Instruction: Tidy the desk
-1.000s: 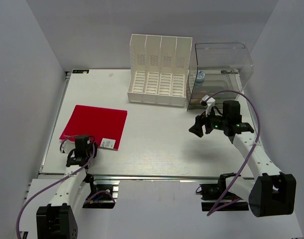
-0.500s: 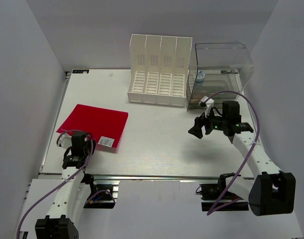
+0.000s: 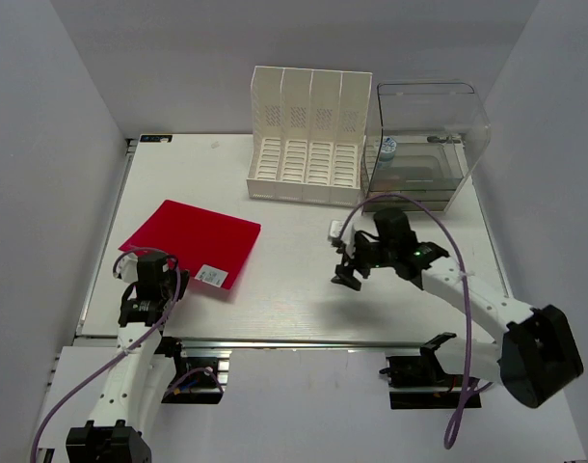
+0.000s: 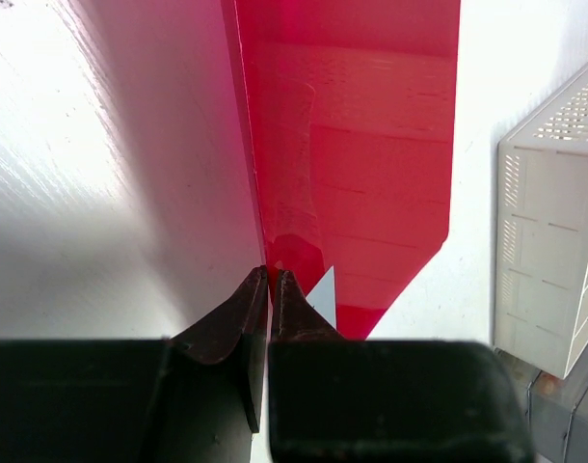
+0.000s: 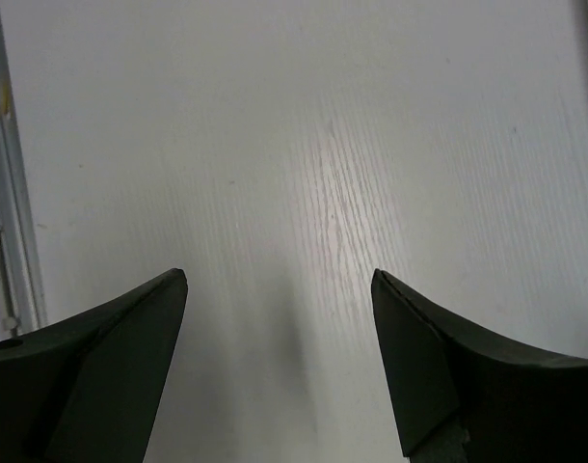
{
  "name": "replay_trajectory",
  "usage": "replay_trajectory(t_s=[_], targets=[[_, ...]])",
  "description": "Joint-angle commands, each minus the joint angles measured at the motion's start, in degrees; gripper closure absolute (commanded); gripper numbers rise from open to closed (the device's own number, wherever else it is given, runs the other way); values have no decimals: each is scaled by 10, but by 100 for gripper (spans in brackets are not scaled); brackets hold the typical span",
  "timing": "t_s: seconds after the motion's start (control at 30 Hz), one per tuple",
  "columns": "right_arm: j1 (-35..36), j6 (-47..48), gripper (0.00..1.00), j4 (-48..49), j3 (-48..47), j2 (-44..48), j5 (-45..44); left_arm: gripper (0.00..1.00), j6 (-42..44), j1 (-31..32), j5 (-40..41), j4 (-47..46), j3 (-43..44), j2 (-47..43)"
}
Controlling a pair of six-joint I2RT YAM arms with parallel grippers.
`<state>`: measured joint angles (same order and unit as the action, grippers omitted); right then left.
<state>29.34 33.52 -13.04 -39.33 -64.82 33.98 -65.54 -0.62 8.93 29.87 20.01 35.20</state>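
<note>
The desk [image 3: 294,299], a large flat white rectangular tabletop with a silvery aluminium rail [image 3: 304,340] along its near edge, fills the middle of the top view and carries every other item; both arms are mounted at that near edge.

Left gripper [image 3: 164,280]: jaws narrowed to a thin slit and clamped on the near edge of a flat red rectangular plastic folder [image 3: 193,241]; the left wrist view shows the two dark fingertips [image 4: 258,289] pinching the red sheet, with a small white label [image 4: 321,294] just beside them on the right. The folder lies on the left half of the desk, rotated out of line with the desk edges; its gripped edge appears slightly raised off the surface.

Right gripper [image 3: 347,275]: jaws spread wide, holding nothing; it hangs above bare desk surface near the centre, well apart from the folder. The right wrist view shows only white tabletop [image 5: 323,193] between the two fingers.

A white perforated plastic file organiser with four upright slots [image 3: 308,135] stands at the far edge; a clear plastic open-fronted box [image 3: 429,125] stands just beside it on the right; the contents of the box are too small to identify.
</note>
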Motion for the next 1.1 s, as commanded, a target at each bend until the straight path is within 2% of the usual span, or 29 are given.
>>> replay_trajectory(t_s=[0.0, 0.13, 0.3, 0.53, 0.9, 1.07], targets=[[88, 65, 17, 69, -43, -50, -99, 100, 9, 2, -10, 1, 26, 0], [168, 105, 19, 153, -77, -105, -203, 100, 9, 2, -19, 2, 28, 3], [234, 110, 19, 223, -130, -199, -261, 100, 16, -4, -53, 1, 32, 23], [341, 163, 15, 346, -138, -308, -337, 100, 28, -4, -73, 10, 61, 49], [395, 205, 11, 532, -139, -399, -460, 100, 27, -10, -116, -4, 70, 65], [404, 223, 11, 548, -158, -427, -459, 100, 26, -10, -138, -8, 71, 67]])
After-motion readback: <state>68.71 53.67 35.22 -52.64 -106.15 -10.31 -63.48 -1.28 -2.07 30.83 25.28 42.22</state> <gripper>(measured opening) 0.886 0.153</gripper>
